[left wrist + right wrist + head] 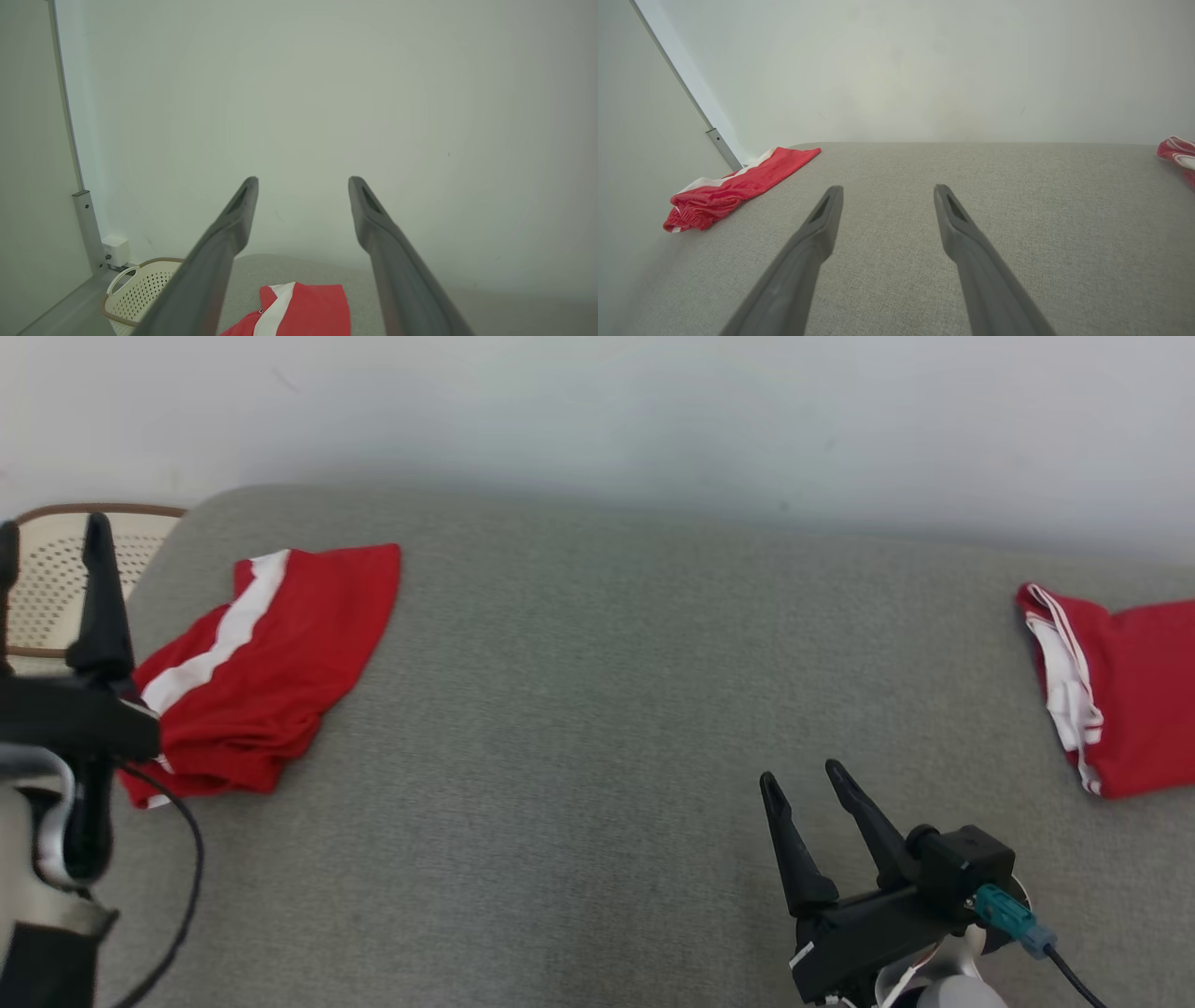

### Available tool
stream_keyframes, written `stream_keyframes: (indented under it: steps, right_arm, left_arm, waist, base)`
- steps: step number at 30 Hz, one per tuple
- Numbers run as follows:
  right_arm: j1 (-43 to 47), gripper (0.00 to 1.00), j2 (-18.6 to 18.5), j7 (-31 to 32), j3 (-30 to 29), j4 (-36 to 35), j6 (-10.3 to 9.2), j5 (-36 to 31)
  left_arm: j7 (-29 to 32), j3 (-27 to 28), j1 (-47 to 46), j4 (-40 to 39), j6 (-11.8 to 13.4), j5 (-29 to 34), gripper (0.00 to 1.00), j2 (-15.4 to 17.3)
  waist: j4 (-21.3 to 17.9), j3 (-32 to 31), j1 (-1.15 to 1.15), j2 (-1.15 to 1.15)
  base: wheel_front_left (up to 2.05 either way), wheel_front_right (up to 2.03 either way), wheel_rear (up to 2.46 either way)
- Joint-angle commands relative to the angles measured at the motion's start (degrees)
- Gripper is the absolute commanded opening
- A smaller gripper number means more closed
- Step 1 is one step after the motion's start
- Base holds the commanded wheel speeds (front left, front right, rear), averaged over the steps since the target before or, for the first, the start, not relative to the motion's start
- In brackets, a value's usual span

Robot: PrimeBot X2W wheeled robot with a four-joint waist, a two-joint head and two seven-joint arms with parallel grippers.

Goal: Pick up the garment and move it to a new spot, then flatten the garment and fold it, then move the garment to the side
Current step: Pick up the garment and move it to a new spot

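A red garment with a white stripe [271,663] lies crumpled at the left end of the grey cushion [607,709]; the wrist views show it too [303,308] [738,186]. A second red and white garment [1120,691] lies folded at the right edge, its corner visible [1176,151]. My left gripper [51,527] stands open at the far left, raised just left of the crumpled garment, fingers spread with nothing between them [303,182]. My right gripper [801,775] is open low over the bare front middle of the cushion [888,189], apart from both garments.
A cream perforated basket with a brown rim [47,579] stands beyond the cushion's left end [140,289]. A pale wall runs behind the cushion. A metal post [719,144] rises at the left corner.
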Motion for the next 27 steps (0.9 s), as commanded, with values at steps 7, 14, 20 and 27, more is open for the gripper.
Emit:
stream_keyframes:
  steps: [7, 14, 20, 27]
  right_arm:
    - [-2.8, 1.0, -0.7, -0.9, 0.6, -1.5, -0.04, -0.4]
    - [-4.5, 1.0, -0.5, -1.3, 0.8, -3.3, -0.04, -1.5]
    - [-5.1, 1.0, 0.0, -1.3, 1.3, -4.5, -0.04, -2.0]
    - [-5.9, 1.0, -0.2, -0.8, 1.4, -4.8, -0.04, -2.0]
  left_arm:
    - [2.0, 1.5, -8.6, 10.3, -1.9, -0.9, 1.0, 5.0]
    - [3.8, 2.0, -14.5, 19.1, -3.2, -1.8, 1.0, 8.6]
    - [7.0, 0.2, -18.3, 26.3, -4.9, -1.8, 1.0, 10.7]
    - [12.7, -3.1, -23.2, 35.7, -6.7, -2.6, 1.0, 12.1]
  waist:
    - [-8.2, 7.9, -0.02, -0.01]
    - [-11.9, 12.2, -0.02, -0.01]
    - [-13.8, 14.6, -0.02, -0.01]
    - [-15.3, 16.7, -0.02, -0.01]
  base:
    - [0.0, 0.0, 0.0]
    - [0.0, 0.0, 0.0]
    - [0.0, 0.0, 0.0]
    - [0.0, 0.0, 0.0]
